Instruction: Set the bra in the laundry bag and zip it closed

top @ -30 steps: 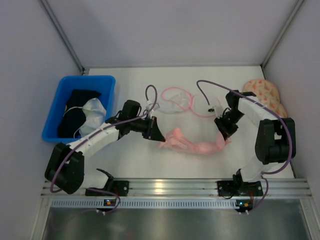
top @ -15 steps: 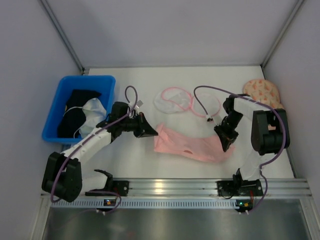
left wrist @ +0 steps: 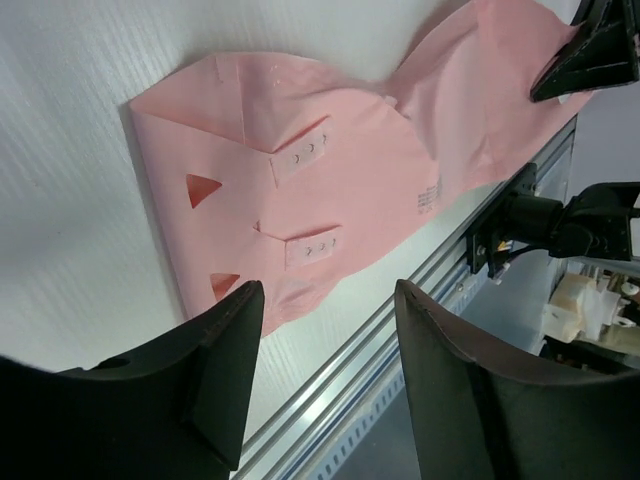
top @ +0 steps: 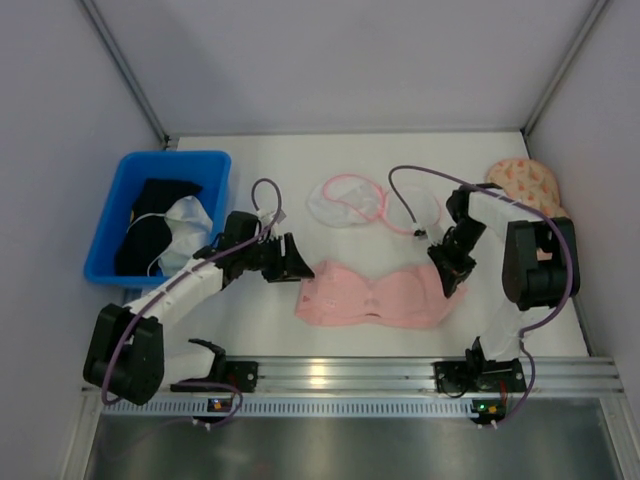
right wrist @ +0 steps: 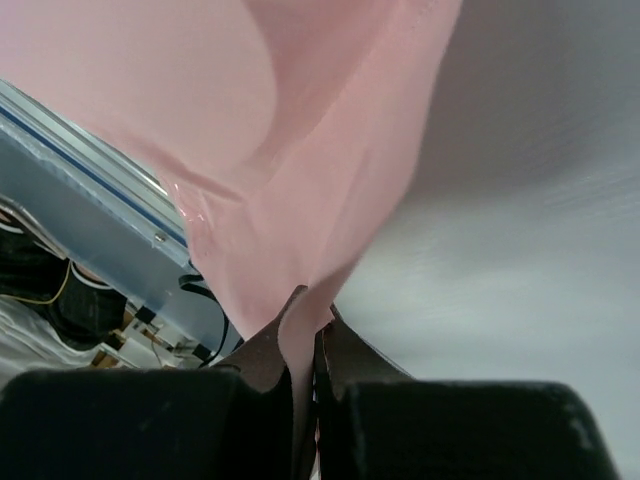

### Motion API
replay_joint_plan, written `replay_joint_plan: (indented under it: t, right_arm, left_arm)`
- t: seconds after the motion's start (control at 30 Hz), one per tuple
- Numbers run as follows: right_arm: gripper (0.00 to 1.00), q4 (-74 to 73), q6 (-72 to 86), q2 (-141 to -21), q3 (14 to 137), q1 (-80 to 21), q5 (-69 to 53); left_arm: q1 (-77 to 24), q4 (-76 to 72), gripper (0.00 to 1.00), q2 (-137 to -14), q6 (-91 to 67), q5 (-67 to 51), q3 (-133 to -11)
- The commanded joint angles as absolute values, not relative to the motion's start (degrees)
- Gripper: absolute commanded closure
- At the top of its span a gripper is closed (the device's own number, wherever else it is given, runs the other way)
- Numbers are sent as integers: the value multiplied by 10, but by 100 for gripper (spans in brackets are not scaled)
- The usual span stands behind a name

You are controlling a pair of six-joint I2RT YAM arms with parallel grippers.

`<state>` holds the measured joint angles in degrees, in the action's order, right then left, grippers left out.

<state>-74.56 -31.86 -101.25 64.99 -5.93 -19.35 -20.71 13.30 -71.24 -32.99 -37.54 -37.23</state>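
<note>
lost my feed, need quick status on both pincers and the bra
Left pincer open, holding nothing. Right pincer shut on one end of bra. Garment spread flat, outside laundry bag. Bra between the pincers.

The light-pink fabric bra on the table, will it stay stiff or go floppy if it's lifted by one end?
Probably floppy: the light-pink fabric bra lies flat and creased, and its corner folds thin inside the shut right pincer. Likely light, being thin cloth. Pushed, it would probably bunch rather than slide whole.
</note>
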Motion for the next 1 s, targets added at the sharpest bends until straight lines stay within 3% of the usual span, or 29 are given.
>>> replay_joint_plan:
  t: [0.0,0.23,0.6,0.97]
  right_arm:
    - [100,-751,-319,-982,693,-54,-201]
    - [100,-780,-318,-969,726,-78,-251]
    - [100,-766,-281,-1003,751,-196,-257]
    - [95,-777,-252,-1109,798,-238,-323]
  left_arm:
    - [-206,144,39,-672,-276,-353,-392]
    - [-207,188,36,-655,-233,-307,-406]
    - [-206,192,37,-685,-243,-292,-406]
    - [-205,191,37,-708,-251,-271,-399]
